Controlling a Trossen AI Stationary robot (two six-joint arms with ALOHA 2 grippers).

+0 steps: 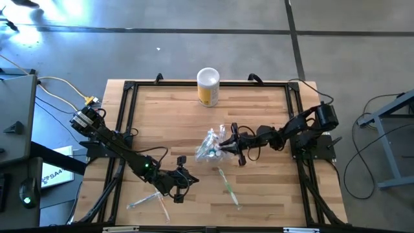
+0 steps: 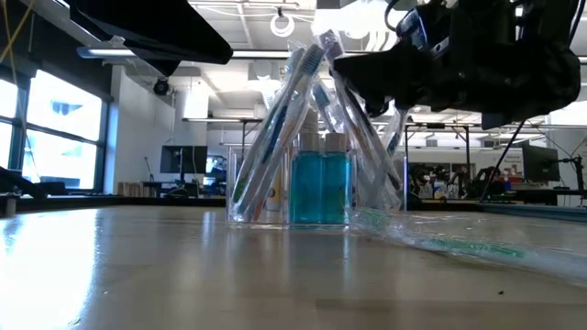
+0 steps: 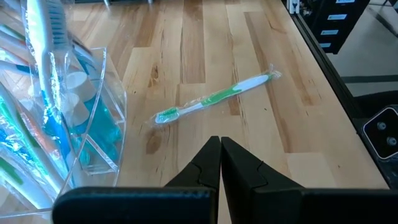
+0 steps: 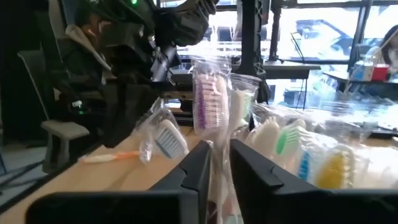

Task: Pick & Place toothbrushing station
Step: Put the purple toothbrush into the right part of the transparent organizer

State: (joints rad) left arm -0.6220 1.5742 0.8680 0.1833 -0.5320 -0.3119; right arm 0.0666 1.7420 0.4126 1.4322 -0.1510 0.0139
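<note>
Clear holder [image 2: 289,188] stands mid-table, packed with wrapped toothbrushes [image 4: 211,99] and teal tubes [image 2: 320,188]. Right gripper [image 4: 216,163] at its rim, fingers pinching one purple-bristled brush. Left gripper [image 3: 220,163] clenched empty, near the green toothbrush [image 3: 214,98].

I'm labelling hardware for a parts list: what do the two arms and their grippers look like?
Both the left arm and right arm are dark, jointed and slim, with thin black cables looping alongside. The left shows a small green light. Each gripper, left gripper and right gripper, has two flat, dark, tapering fingers.

The clear plastic holder [image 1: 212,145] stands upright mid-table, packed with wrapped toothbrushes [image 2: 275,128] leaning at angles and teal tubes [image 2: 320,188]; a green wrapped toothbrush [image 1: 228,184] lies flat on the wood nearby
</note>
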